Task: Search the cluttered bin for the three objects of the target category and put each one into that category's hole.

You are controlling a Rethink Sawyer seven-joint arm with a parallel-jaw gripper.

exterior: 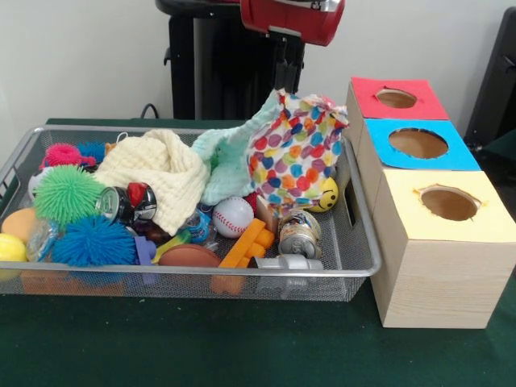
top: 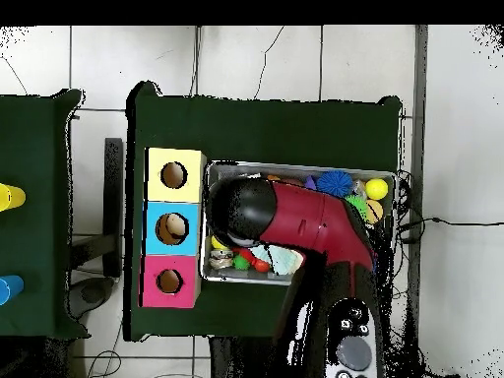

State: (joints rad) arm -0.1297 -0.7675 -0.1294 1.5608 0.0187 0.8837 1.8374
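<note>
Gripper point(exterior: 284, 90) (seemingly) on confetti cloth point(exterior: 294, 153)

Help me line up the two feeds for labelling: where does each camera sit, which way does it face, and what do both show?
Front view: across the table, facing the robot; sees the bin, confetti cloth, three boxes; the arm enters at top.
Overhead view: above the table, looking straight down, robot base at bottom; the arm covers much of the bin.
Shared: bin, arm, boxes with yellow, blue and red tops.
</note>
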